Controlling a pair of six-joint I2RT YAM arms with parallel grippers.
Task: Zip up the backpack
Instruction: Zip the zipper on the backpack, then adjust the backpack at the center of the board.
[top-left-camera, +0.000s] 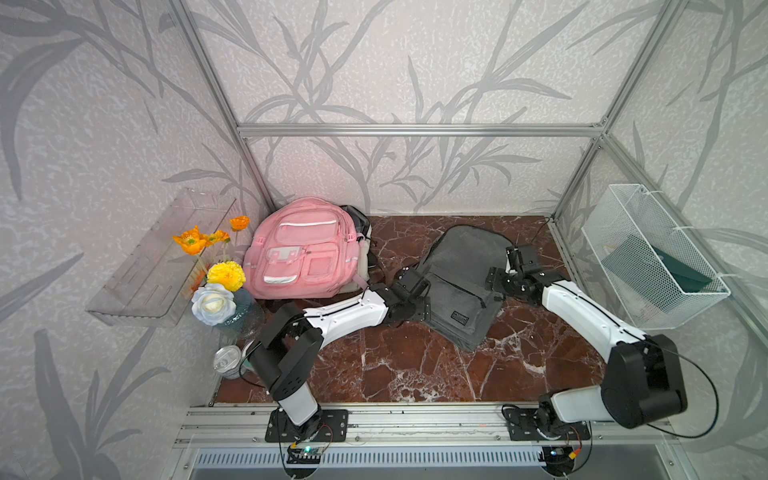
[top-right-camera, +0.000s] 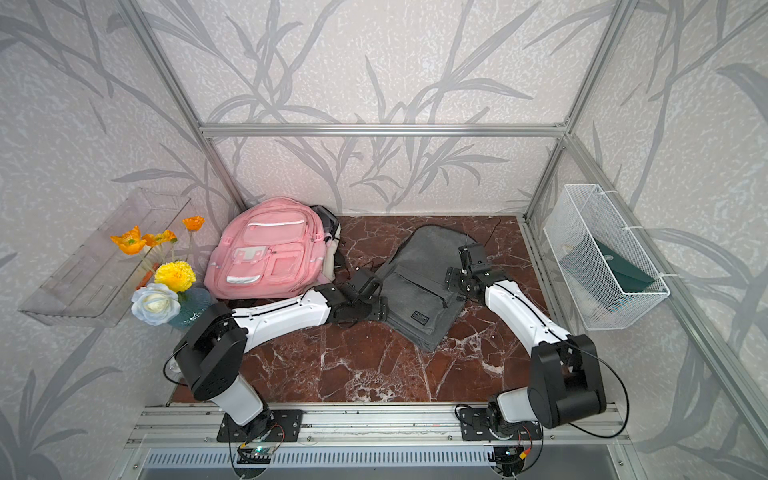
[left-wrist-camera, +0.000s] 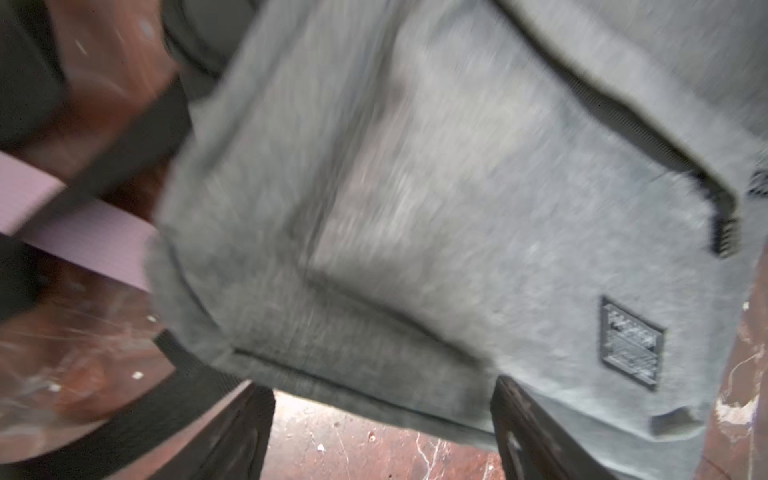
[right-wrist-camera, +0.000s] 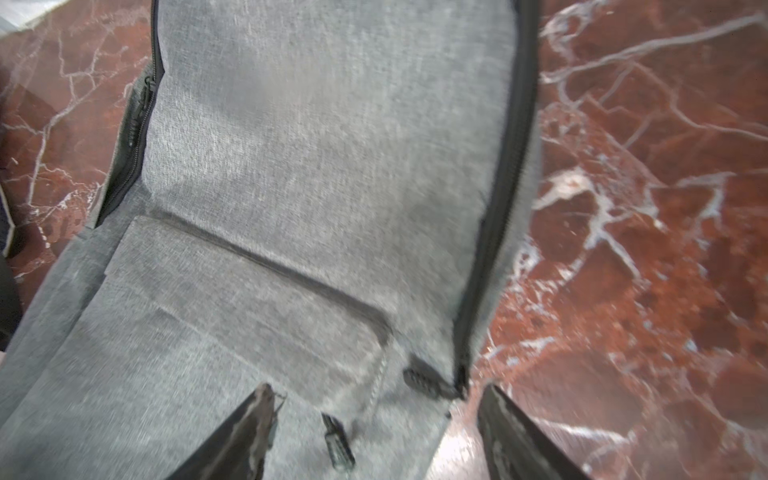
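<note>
Right gripper: jaws spread wide, empty, straddling the zipper pull where the black zipper ends, its teeth still apart. Left gripper: spread too, empty, at the bottom edge of the gray backpack, which lies flat mid marble table. Seemingly the closing step. Next: close the right gripper on the pull and draw it along to zip up.

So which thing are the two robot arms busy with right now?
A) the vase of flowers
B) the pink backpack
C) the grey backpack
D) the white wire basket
C: both arms reach to the grey backpack lying flat, with the left gripper and the right gripper open over its fabric, while the pink backpack stands behind in the corner.
</note>
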